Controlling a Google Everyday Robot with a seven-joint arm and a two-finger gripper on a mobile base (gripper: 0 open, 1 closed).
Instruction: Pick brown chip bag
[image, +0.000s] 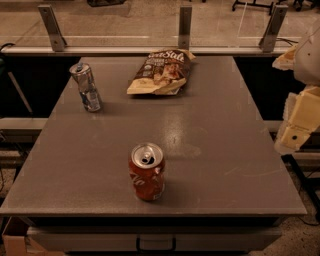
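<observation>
The brown chip bag (161, 71) lies flat at the far middle of the grey table (210, 150). Its dark brown top with white lettering points away and its cream-tan bottom faces me. My gripper (299, 125) hangs off the table's right edge, at about mid depth. It is well to the right of the bag and nearer to me, touching nothing.
A slim silver can (87, 87) stands at the far left of the table, left of the bag. A red soda can (147, 171) stands upright near the front middle. A railing with metal posts (184, 26) runs behind the table's far edge.
</observation>
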